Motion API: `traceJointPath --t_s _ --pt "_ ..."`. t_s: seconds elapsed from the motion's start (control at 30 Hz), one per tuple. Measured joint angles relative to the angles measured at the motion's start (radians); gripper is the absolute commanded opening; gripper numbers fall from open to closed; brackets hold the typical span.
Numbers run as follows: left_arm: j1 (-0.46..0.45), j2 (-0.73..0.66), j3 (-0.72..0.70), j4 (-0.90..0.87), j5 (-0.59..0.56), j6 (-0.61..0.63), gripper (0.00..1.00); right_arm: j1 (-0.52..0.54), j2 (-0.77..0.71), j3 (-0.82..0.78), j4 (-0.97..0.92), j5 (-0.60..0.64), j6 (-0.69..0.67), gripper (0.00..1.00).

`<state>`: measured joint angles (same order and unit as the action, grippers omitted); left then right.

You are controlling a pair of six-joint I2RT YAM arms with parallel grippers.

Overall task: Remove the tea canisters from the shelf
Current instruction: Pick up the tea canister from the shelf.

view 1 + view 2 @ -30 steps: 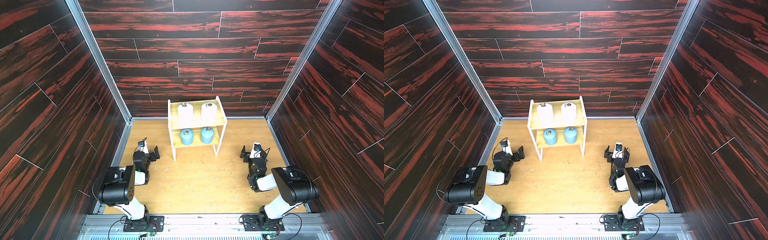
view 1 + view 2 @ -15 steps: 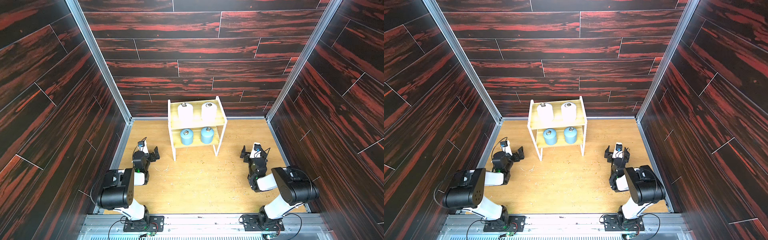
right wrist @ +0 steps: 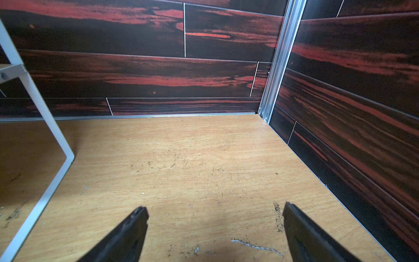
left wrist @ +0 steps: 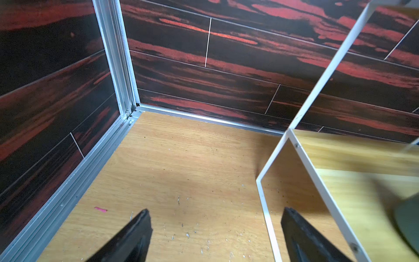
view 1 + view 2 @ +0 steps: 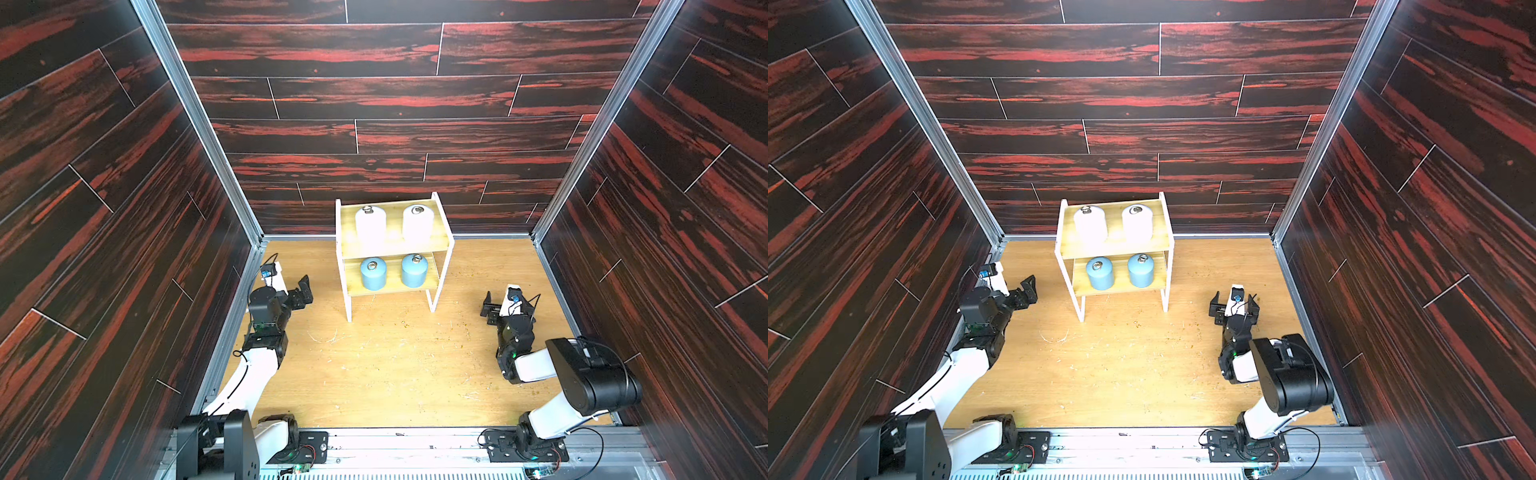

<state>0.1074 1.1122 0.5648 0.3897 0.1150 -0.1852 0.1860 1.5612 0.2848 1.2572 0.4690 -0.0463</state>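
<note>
Gaping empty, left end effector point(image 4: 215, 211) and right end effector point(image 3: 214, 206) flank the shelf point(image 4: 353, 154), cut off in wrist views.

Found the shelf point(image 5: 394, 243) standing at the rear middle of the counter point(image 5: 395, 365), close before the back wall point(image 5: 374, 137). Noted open counter on both flanks, out to the side walls point(image 5: 166, 249), and a broad bare stretch in front. Recorded both tiers open toward the front, bounded at the ends by thin white side frames point(image 5: 444, 272). Saw two white canisters point(image 5: 370, 226) upright on the upper board, a narrow gap between them, open space above. Saw two blue canisters point(image 5: 373, 273) on the lower board, likewise apart, roofed by the upper board. Logged the left gripper point(image 4: 215, 213), jaws spread and empty, facing the near side frame. Logged the right gripper point(image 3: 214, 208), jaws spread, facing bare counter.
</note>
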Motion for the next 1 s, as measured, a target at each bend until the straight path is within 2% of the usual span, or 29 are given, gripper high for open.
traceJointPath --t_s 0.27,0.53,0.73,1.0 --pt "0.000 -0.127 0.052 -0.194 0.022 -0.027 0.93 0.000 -0.229 0.192 -0.387 -0.073 0.032 0.94" --pt "0.000 -0.150 0.167 -0.301 0.084 -0.051 0.94 0.004 -0.386 0.367 -0.727 -0.193 0.068 0.95" --pt "0.000 -0.150 0.252 -0.375 0.141 -0.062 0.94 0.004 -0.462 0.502 -0.946 -0.307 0.068 0.95" --pt "0.000 -0.131 0.300 -0.402 0.207 -0.101 0.95 0.006 -0.505 0.650 -1.134 -0.512 0.064 0.93"
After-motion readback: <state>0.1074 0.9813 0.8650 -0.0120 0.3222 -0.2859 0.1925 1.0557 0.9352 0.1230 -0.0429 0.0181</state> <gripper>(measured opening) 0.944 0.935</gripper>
